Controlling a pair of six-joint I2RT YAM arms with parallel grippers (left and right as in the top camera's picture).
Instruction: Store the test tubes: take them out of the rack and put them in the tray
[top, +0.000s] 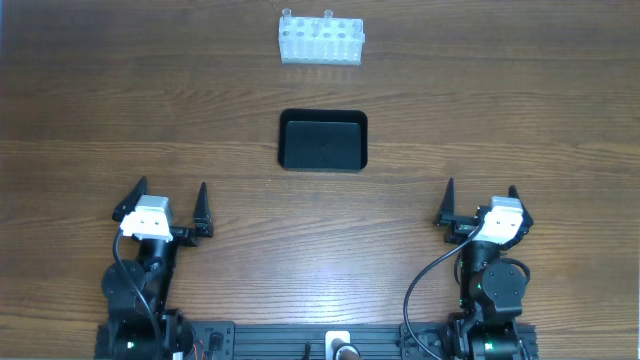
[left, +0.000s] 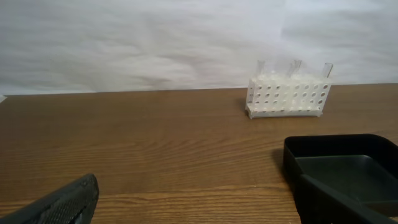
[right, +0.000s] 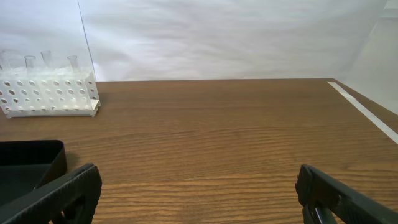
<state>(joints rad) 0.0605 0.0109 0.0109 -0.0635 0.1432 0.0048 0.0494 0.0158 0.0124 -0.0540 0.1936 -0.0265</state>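
**Top view — test tubes standing in the rack, both grippers spread open**

A brown wooden tabletop (top: 100, 100) is being shown from above. A white perforated rack (top: 320, 42) is sitting at its far edge, just left of centre, and clear test tubes (top: 287, 14) are being held upright in its holes. In the left wrist view, three of them are seen poking above the top. A black rectangular tray (top: 323, 140) is lying nearer the arms, directly in front of the rack and well apart from it.

The left gripper (top: 171, 185) is being held low near the arm's base, well short of the tray. Its two fingers are spread wide apart and nothing is being gripped between them. The right gripper (top: 481, 186) is being held the same way on the opposite side — fingers parted, nothing between them.

In the right wrist view, a pale strip of tape (right: 367, 112) is seen running along the tabletop, and a white backdrop (right: 217, 37) is hanging behind the rack.
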